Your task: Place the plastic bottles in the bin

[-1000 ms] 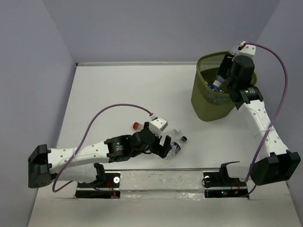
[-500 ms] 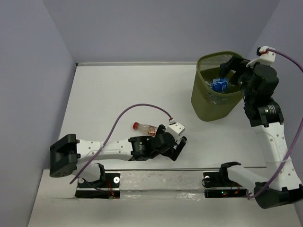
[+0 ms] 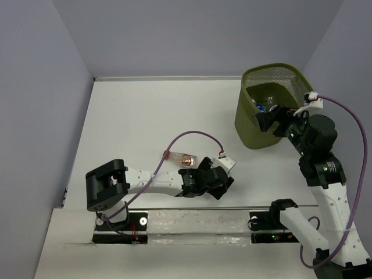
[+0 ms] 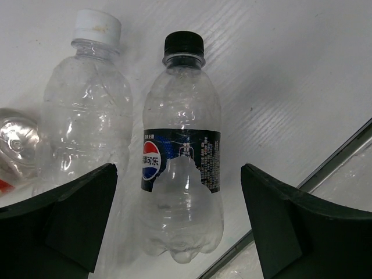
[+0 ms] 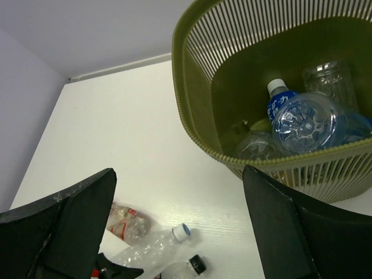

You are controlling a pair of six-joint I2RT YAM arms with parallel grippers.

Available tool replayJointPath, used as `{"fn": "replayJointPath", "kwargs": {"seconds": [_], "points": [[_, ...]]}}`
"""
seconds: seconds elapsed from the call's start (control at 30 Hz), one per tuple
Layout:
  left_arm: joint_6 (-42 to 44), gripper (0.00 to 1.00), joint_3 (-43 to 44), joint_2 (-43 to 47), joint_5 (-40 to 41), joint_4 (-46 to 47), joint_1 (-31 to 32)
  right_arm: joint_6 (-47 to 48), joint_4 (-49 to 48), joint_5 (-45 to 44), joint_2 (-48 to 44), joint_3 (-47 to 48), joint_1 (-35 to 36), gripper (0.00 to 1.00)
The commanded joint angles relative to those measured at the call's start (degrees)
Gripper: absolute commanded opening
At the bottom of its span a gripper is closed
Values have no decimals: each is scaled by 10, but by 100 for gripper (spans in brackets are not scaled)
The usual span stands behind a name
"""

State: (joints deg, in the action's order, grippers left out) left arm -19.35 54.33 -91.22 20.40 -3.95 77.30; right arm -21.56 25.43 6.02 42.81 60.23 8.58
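The left gripper [image 4: 179, 174] is being held wide open and empty over a black-capped Pepsi bottle [image 4: 183, 110] lying on the table [image 4: 285, 70] beside a white-capped bottle [image 4: 87, 122], while the right gripper [image 5: 178, 195], likewise spread and empty, is being held beside the olive bin [image 5: 195, 81] containing several bottles [image 5: 302, 122].

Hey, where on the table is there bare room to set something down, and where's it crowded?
The table is bare from the back wall down to the red-capped bottle behind the left arm, left of the bin. A smaller free strip lies between the bin and the near rail. Crowded: the bottles lying side by side between the left fingers, near the front edge.
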Motion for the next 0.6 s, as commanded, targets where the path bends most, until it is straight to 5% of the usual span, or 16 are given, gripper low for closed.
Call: {"fn": "replayJointPath", "kwargs": {"seconds": [0.0,0.37,0.57], "points": [[10,96,32,-19,10,9,6,-12,-3,30,-26,-12,-5,94],[14,75,35,-57,24,10,20,-16,8,26,-46,-33,-5,95],[5,49,39,-41,39,-5,27,-23,27,42,-69,-49,-5,98]]}}
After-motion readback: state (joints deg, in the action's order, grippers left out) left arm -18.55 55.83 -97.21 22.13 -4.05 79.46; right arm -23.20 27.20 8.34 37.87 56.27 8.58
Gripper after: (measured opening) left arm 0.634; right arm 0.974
